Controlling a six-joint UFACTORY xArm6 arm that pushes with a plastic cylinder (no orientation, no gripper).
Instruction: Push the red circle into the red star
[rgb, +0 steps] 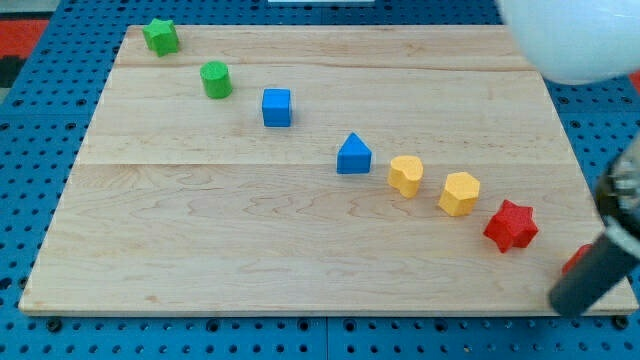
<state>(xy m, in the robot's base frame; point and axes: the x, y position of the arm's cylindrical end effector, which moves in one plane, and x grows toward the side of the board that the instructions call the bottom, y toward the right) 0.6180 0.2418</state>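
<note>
The red circle (575, 260) peeks out at the lower right edge of the wooden board (250, 230), mostly hidden behind my dark rod. My tip (562, 303) is in front of it; it has nothing to open or hold. The red star (511, 226) sits just up-left. The lower left wood is bare.

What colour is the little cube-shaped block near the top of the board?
Blue. The blue cube shows plainly in the camera view, between the green cylinder and the blue triangle block.
</note>
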